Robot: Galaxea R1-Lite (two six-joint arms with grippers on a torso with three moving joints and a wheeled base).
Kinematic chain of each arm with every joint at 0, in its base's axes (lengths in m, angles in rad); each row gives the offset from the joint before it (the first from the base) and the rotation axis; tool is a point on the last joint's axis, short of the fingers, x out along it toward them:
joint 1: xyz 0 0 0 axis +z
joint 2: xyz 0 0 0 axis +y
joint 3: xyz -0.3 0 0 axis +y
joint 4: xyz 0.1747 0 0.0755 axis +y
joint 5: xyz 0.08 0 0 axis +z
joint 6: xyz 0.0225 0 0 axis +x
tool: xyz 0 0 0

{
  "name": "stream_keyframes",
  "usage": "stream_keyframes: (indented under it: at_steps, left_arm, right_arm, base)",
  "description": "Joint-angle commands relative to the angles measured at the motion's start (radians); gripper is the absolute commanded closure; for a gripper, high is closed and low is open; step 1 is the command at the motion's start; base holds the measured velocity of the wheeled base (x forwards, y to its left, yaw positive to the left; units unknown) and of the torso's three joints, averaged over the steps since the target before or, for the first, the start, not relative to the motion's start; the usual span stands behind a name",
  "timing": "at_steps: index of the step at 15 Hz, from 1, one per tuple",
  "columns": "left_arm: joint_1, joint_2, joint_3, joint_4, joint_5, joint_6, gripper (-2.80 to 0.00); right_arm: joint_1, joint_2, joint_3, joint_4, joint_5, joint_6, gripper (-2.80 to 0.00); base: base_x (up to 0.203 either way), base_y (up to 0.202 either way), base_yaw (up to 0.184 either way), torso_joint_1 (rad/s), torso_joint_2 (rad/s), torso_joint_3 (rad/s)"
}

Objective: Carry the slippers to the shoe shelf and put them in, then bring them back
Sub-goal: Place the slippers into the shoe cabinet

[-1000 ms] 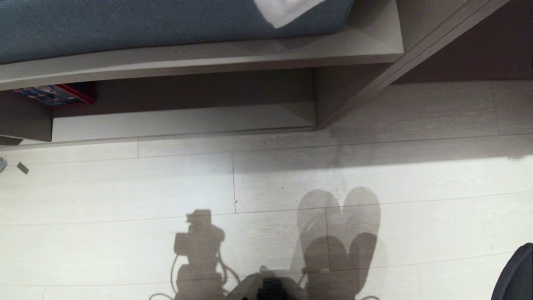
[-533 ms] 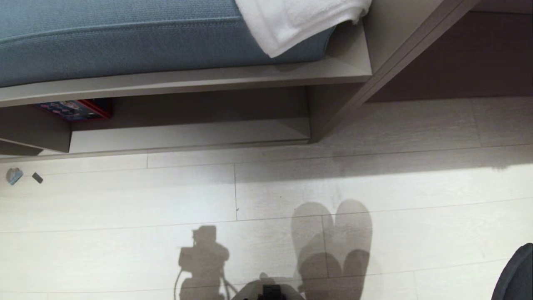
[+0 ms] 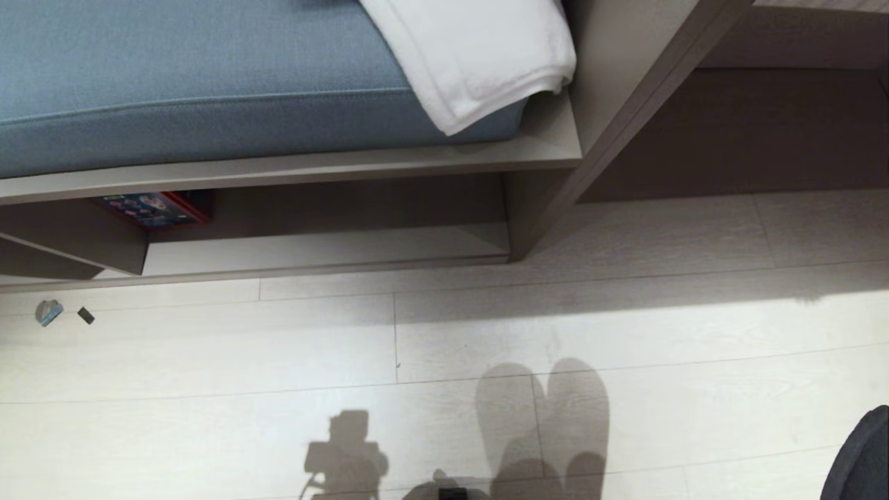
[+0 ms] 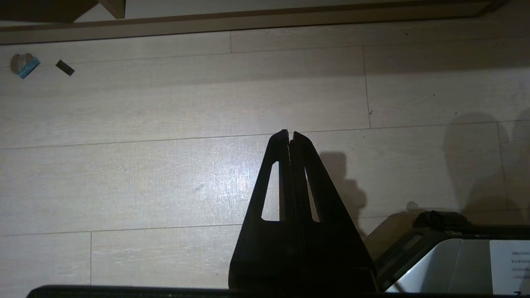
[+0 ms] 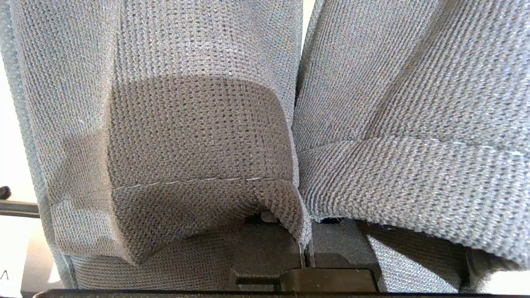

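A: Head view – I see the shoe shelf (image 3: 326,253) low under a bench with a blue cushion (image 3: 194,83) and a white towel (image 3: 479,55). A red-edged box (image 3: 156,208) sits in the shelf's left end. Slippers' shadow falls on the floor (image 3: 208,361) in front of the shelf.

B: Where are the slippers?

A: Right wrist cam – slippers (image 5: 198,136) fill the picture, side by side, touching; right gripper (image 5: 306,252) is clamped on their edges.

B: Left?

A: Left gripper (image 4: 290,134) is pinched closed on nothing, over bare floor in front of the shelf. Two small scraps (image 4: 25,66) lie near the shelf's left end.
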Motion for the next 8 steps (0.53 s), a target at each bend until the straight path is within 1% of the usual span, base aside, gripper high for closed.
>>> stream_keyframes:
  at_steps: [1, 8]
  left_arm:
    - [0.0, 0.001, 0.0, -0.001, 0.0, 0.0, 0.0]
    - [0.0, 0.001, 0.0, -0.002, 0.0, -0.001, 0.0]
  right_arm:
    - [0.0, 0.002, 0.0, 0.0, 0.0, 0.0, 0.0]
    - [0.0, 0.002, 0.0, -0.001, 0.0, 0.0, 0.0]
  base:
    - [0.0, 0.0, 0.0, 0.002, 0.0, 0.196]
    - [0.0, 0.0, 0.0, 0.003, 0.0, 0.203]
